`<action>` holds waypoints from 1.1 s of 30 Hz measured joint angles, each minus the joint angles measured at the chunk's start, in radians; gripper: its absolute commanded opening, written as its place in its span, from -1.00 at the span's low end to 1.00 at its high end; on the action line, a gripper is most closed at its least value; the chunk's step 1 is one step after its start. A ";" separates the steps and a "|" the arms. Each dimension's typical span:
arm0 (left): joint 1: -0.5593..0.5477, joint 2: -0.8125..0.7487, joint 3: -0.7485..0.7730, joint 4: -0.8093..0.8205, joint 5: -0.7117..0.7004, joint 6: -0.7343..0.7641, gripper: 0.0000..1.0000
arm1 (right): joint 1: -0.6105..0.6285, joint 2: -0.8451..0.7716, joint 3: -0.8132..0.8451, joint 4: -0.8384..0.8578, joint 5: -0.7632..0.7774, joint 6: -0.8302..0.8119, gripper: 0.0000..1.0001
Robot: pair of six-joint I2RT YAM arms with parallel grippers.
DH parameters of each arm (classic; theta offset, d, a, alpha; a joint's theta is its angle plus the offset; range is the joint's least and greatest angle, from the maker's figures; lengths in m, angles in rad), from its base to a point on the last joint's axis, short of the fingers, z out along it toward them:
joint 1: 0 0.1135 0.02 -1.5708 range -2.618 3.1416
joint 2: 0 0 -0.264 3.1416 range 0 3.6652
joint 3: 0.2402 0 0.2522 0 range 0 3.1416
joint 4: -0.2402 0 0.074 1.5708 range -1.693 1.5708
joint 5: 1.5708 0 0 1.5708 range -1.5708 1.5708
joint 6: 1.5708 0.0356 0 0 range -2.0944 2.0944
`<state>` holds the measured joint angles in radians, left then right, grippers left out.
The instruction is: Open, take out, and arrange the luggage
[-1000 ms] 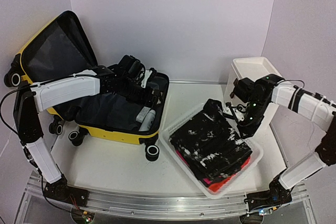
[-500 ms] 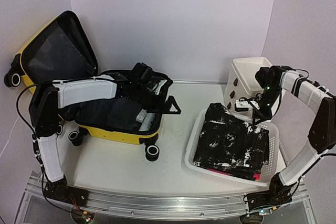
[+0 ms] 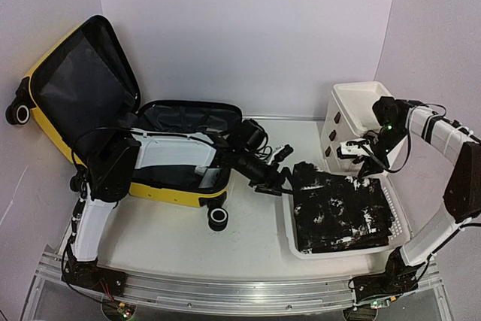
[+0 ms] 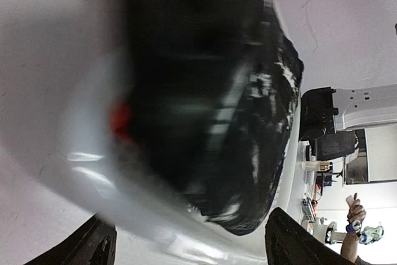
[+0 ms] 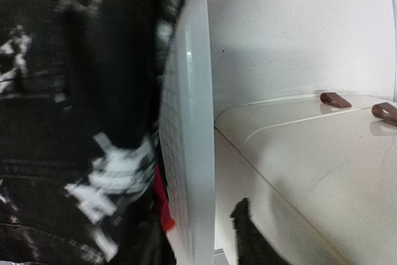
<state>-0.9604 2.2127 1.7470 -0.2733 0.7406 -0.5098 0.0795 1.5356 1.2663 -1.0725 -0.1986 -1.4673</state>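
The yellow luggage (image 3: 176,192) lies open at the left of the top view, its dark-lined lid (image 3: 79,84) standing up. My left arm reaches out of it to the right. My left gripper (image 3: 279,174) is open at the left rim of the white basket (image 3: 342,249), and nothing sits between its wide-spread fingers (image 4: 102,243). Folded black-and-white clothes (image 3: 338,212) fill the basket, with something red underneath (image 4: 121,119). My right gripper (image 3: 362,160) is at the basket's far right rim (image 5: 192,153). One dark finger (image 5: 247,231) stands just clear of that rim; the other is hidden.
A white drawer cabinet (image 3: 353,107) stands right behind the basket, its side (image 5: 298,159) almost against the rim. A white object (image 3: 207,171) lies inside the luggage. The walls close in at the back and on both sides.
My left arm has swung out of the luggage to the basket's left edge. The basket has turned square and slid to the right. My right gripper's jaws have widened off the rim.
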 measured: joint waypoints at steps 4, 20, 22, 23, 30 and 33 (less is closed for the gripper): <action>-0.037 0.064 0.058 0.012 0.028 -0.021 0.63 | -0.002 -0.117 -0.081 0.072 -0.080 0.093 0.96; -0.165 0.294 0.379 0.002 -0.005 -0.085 0.92 | 0.002 -0.484 -0.046 0.338 -0.056 1.258 0.97; -0.182 0.278 0.349 0.013 -0.039 -0.068 0.95 | 0.000 -0.399 0.024 0.325 -0.006 1.375 0.97; -0.190 0.257 0.311 0.014 -0.055 -0.058 0.95 | 0.000 -0.367 0.048 0.314 0.011 1.412 0.97; -0.129 0.012 0.046 -0.106 -0.174 0.054 0.96 | 0.008 -0.097 0.278 0.186 0.102 1.566 0.97; -0.071 -0.148 -0.041 -0.177 -0.269 0.117 0.95 | 0.049 -0.001 0.340 0.159 0.166 1.567 0.91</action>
<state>-1.0317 2.0651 1.7058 -0.4503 0.4717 -0.3923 0.1287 1.5345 1.6058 -0.9131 -0.0330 0.0994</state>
